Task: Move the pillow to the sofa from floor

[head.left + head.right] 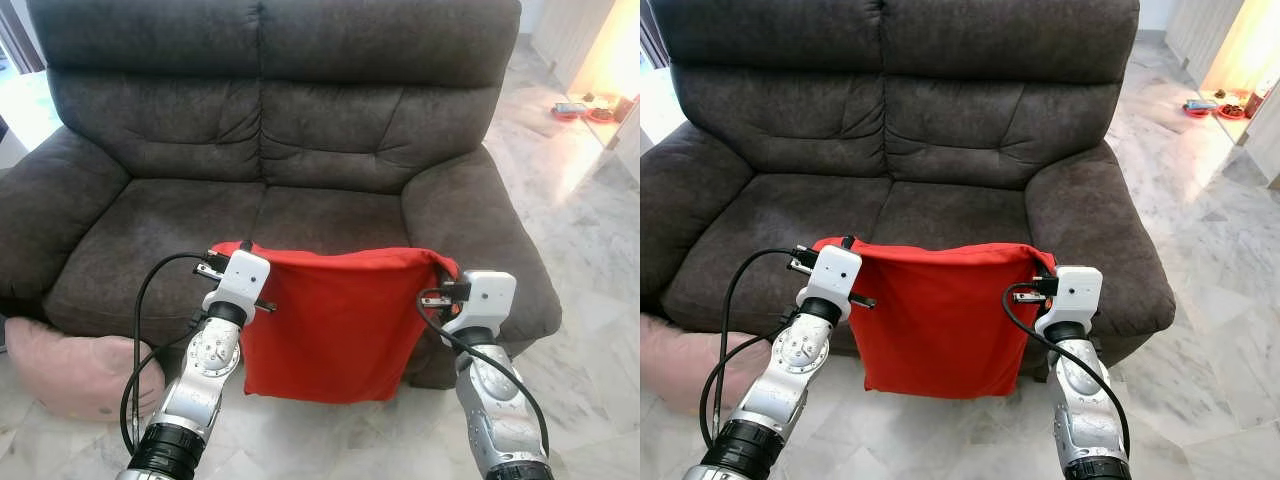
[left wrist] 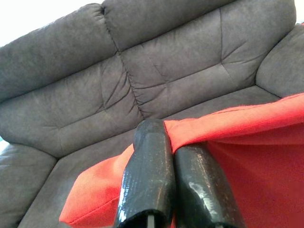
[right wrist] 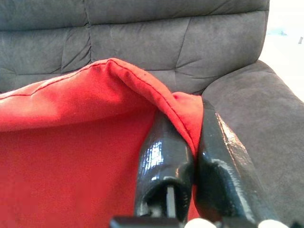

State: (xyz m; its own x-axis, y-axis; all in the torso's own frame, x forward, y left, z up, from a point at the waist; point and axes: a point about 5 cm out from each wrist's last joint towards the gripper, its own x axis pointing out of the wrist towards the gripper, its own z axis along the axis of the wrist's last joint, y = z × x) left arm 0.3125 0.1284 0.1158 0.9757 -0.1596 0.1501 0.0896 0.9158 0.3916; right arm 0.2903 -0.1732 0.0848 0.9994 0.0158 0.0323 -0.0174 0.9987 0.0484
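A red pillow (image 1: pixel 335 320) hangs in front of the dark grey sofa (image 1: pixel 270 150), its top edge stretched level just before the seat cushion's front edge. My left gripper (image 2: pixel 168 145) is shut on the pillow's top left corner, and the black fingers (image 2: pixel 147 180) pinch the red fabric. My right gripper (image 3: pixel 192 142) is shut on the top right corner, with cloth folded between its fingers (image 3: pixel 164 161). The pillow's lower edge hangs above the floor.
A pink pillow (image 1: pixel 75 370) lies on the marble floor at the sofa's left front corner. The sofa's armrests (image 1: pixel 480 230) stand on either side of the seat. Red bowls (image 1: pixel 585 110) sit on the floor at the far right.
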